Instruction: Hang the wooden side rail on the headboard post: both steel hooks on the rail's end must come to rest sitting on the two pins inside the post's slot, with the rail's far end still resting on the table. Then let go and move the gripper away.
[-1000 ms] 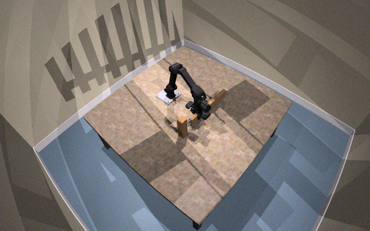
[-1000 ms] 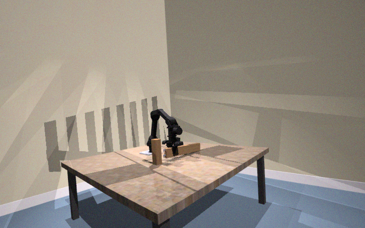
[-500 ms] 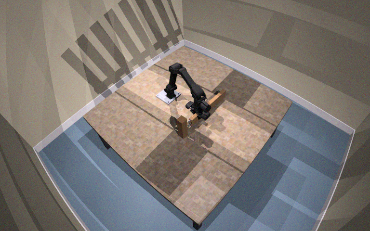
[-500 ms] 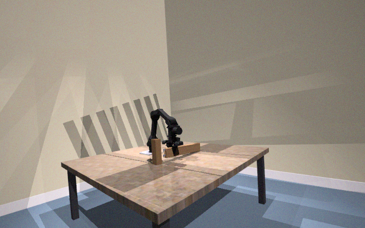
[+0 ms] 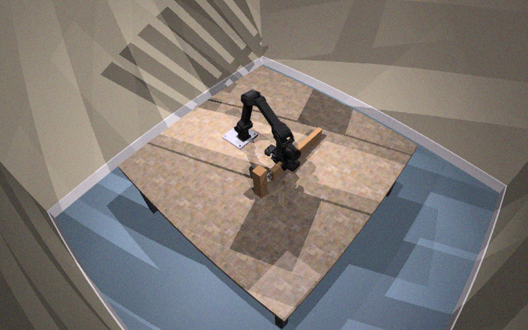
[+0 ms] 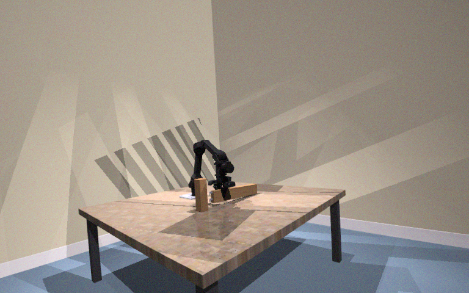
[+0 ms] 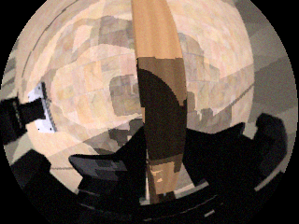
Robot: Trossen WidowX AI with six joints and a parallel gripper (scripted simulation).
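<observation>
The wooden headboard post (image 5: pixel 260 181) (image 6: pixel 201 195) stands upright on the table. The wooden side rail (image 5: pixel 311 137) (image 6: pixel 245 190) (image 7: pixel 156 28) runs away from it, its hooked end toward the post. The steel hooks (image 5: pixel 270 176) (image 6: pixel 210 196) are beside the post with a narrow gap showing. The hooked end looks slightly above the table; the far end looks low, at the table. My gripper (image 5: pixel 287 163) (image 6: pixel 225 192) (image 7: pixel 163 149) is shut on the rail, from above, near the hooked end. The post's slot and pins are hidden.
The arm's white base plate (image 5: pixel 232 137) (image 6: pixel 187 196) (image 7: pixel 46 109) is behind the post and to one side of the rail. The wooden table (image 5: pixel 194 186) (image 6: pixel 138 213) has its near corner well in front of the post. Patchy shadows cross its top.
</observation>
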